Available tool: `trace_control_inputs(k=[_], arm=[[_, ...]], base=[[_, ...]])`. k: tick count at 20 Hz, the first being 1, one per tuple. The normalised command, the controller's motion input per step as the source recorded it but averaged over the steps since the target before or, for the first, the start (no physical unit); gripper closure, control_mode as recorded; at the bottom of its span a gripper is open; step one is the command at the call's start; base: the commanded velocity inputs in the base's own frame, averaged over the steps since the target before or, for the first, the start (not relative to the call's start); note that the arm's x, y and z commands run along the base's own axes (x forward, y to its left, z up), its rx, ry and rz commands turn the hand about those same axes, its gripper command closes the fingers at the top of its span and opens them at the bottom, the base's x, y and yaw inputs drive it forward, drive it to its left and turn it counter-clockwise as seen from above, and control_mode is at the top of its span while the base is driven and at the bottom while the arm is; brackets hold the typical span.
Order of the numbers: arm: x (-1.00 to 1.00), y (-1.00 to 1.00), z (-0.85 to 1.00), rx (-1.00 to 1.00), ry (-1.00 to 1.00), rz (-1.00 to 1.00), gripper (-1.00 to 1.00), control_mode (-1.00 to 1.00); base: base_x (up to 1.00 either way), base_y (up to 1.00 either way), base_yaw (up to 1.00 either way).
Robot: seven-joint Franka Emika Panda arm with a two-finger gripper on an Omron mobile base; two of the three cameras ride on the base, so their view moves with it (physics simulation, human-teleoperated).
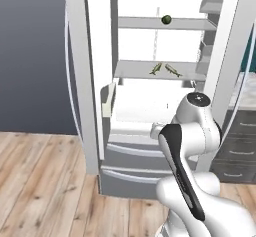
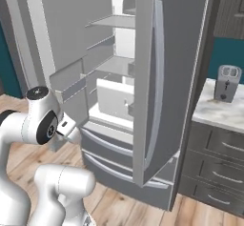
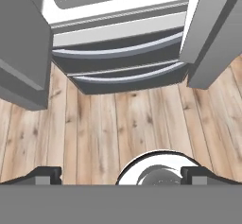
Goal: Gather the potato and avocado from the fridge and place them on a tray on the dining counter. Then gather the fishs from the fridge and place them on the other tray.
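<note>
Nearest the camera on the hand, the gripper is seen with its two dark finger tips spread wide apart and nothing between them, pointed down at a wooden floor. Beyond the floor, the fridge is shown with both doors swung open and its lower drawers closed. In the left base view, the fishs are laid side by side on a middle shelf. On the shelf above, the avocado is set.
</note>
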Motion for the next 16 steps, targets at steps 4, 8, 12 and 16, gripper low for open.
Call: trace_control_inputs(k=[4,8,12,16], arm=[[0.00,0.00,0.00,0.00,0.00,0.00,-1.00,1.00],[0.00,0.00,0.00,0.00,0.00,0.00,-1.00,1.00],[0.00,0.00,0.00,0.00,0.00,0.00,-1.00,1.00],[0.00,0.00,0.00,0.00,0.00,0.00,-1.00,1.00]], base=[[0.44,0.04,-0.17],[0.46,0.03,-0.13],[0.39,0.21,-0.13],[0.34,0.41,-0.17]])
